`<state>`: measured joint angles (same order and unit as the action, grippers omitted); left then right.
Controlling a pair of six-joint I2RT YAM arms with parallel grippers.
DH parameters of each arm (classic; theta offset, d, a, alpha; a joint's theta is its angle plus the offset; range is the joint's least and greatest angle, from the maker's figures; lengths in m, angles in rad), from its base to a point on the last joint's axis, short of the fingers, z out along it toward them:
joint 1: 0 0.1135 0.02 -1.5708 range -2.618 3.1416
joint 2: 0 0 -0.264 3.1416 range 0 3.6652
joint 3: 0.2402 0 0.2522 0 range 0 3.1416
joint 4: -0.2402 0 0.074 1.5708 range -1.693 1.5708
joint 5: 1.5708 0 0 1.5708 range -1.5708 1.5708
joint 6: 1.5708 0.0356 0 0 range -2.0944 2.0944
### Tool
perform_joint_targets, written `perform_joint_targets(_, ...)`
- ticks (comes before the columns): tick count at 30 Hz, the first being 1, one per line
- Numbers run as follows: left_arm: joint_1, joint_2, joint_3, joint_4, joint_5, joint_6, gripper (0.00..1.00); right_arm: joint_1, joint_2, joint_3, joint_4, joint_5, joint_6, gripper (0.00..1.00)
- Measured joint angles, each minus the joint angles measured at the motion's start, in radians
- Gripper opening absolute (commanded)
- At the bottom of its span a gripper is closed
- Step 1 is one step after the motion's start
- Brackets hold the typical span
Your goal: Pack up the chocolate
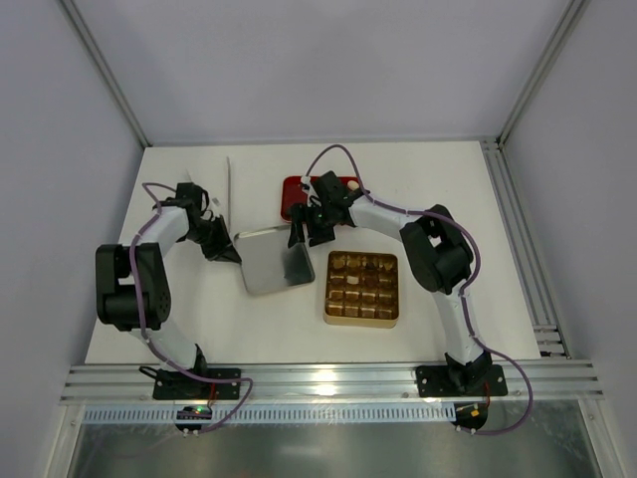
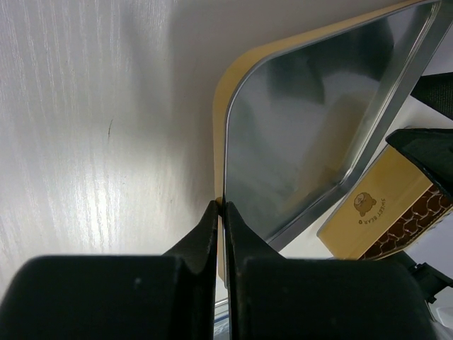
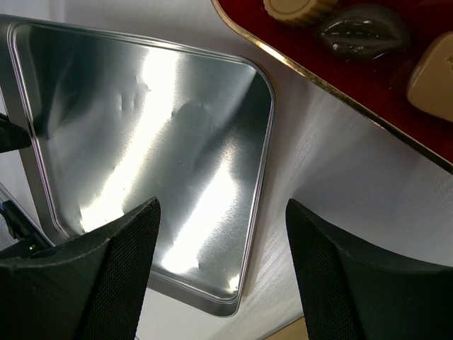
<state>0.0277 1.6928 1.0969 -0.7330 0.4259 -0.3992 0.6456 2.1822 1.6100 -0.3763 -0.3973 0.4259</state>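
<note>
Two left fingers [image 2: 202, 244] pinched shut on silver tin [image 2: 297, 127] rim, two right fingers [image 3: 340, 273] spread apart over it, empty

The tin [image 1: 274, 261] in the middle of the top view is shiny silver inside and yellow outside. The gold tray [image 1: 362, 289] at its lower right has a grid of brown squares. The red tray [image 3: 333, 67] has a gold edge and holds a dark brown chocolate [image 3: 362, 30] and a tan chocolate [image 3: 297, 7]. The table [image 1: 448, 199] is white.
</note>
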Motion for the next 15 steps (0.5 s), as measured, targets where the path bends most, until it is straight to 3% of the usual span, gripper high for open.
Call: perform_joint_targets(15,0.013,-0.044,0.0,-0.002,0.044,-0.006,0.0,-0.003,0.02,0.0,0.053,-0.065,0.047,0.72)
